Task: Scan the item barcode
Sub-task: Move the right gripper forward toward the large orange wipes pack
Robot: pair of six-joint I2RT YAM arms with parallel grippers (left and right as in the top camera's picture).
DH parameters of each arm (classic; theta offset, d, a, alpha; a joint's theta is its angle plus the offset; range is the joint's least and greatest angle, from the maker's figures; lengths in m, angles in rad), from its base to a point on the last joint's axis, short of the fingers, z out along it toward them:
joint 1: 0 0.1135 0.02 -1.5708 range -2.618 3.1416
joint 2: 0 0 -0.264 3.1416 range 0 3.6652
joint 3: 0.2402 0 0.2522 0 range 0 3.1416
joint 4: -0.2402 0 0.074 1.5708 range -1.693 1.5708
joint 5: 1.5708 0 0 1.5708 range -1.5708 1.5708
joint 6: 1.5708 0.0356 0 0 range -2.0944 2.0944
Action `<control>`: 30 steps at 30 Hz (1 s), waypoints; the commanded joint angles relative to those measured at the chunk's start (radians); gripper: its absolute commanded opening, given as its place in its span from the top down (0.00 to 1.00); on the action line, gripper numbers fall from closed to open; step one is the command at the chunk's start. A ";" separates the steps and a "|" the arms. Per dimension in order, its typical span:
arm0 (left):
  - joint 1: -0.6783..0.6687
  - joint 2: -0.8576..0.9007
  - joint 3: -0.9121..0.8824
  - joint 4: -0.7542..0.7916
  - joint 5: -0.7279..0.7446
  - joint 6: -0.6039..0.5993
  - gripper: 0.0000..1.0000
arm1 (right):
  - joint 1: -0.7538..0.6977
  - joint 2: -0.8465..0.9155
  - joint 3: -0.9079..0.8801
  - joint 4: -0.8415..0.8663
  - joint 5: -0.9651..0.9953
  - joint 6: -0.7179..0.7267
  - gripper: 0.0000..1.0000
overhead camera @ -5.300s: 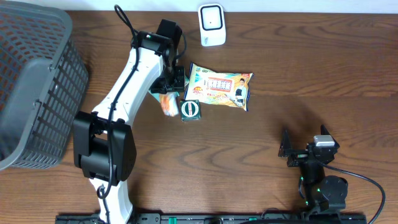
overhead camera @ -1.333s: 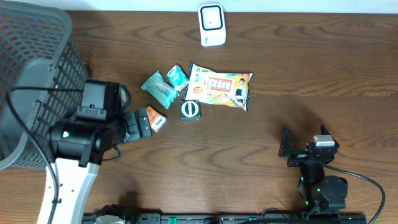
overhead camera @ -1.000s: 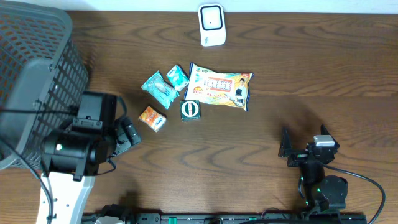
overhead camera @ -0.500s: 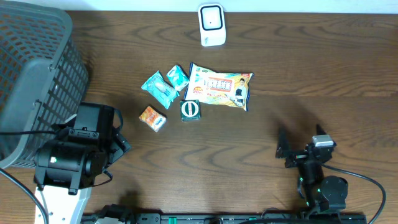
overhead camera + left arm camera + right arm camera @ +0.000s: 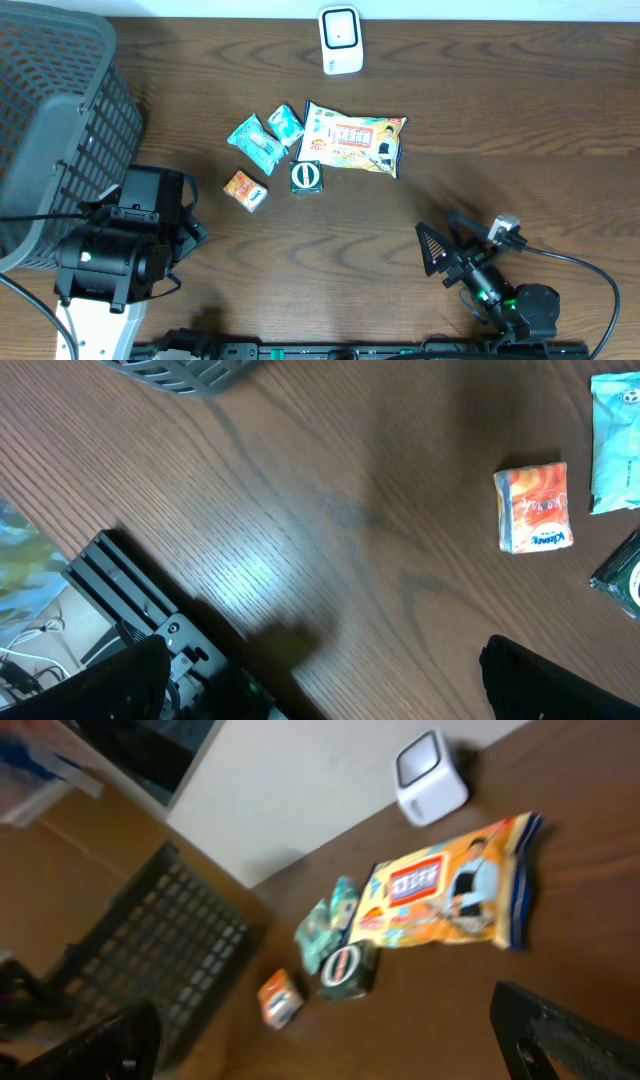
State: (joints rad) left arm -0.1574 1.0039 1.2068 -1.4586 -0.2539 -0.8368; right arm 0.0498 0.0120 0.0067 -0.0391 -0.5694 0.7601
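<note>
- Scanner: a white unit standing at the far edge of the table, with nothing held in front of it.
- Goods to be scanned: a loose group on the table, a little nearer than the scanner. It comprises a big snack bag, two teal packets, a green box and a small orange packet. The orange packet lies just left of the green box and apart from it. Which of these is meant to be scanned cannot be told.
- Left gripper: fingers spread wide and empty, high beside the basket and well apart from the goods.
- Right gripper: fingers likewise wide and empty, near the front edge. Its wrist view looks across the goods toward the scanner.
- Progress, as a judgement: no item is lifted or presented to the scanner, so picking one up, turning its barcode to the scanner and holding it there all appear to remain.
- Change from the earlier views: about five seconds ago the left arm reached over the group and hid the teal packets. About a second ago its fingers were at the orange packet, and it has since drawn back toward the basket, leaving that packet on the table.
- Over the last second the right arm has swung its fingers toward the goods.
</note>
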 commanded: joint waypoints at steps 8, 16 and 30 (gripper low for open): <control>0.004 -0.005 0.021 -0.003 -0.024 -0.011 0.03 | -0.003 -0.005 -0.001 0.105 -0.050 0.081 0.01; 0.004 -0.005 0.021 -0.003 -0.024 -0.011 0.03 | -0.003 -0.005 -0.001 0.241 0.095 0.123 0.01; 0.004 -0.005 0.021 -0.003 -0.024 -0.011 0.02 | -0.003 0.026 0.155 0.505 0.330 0.084 0.01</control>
State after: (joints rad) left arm -0.1574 1.0039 1.2076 -1.4586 -0.2615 -0.8383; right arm 0.0498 0.0147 0.0566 0.4904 -0.3584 0.9180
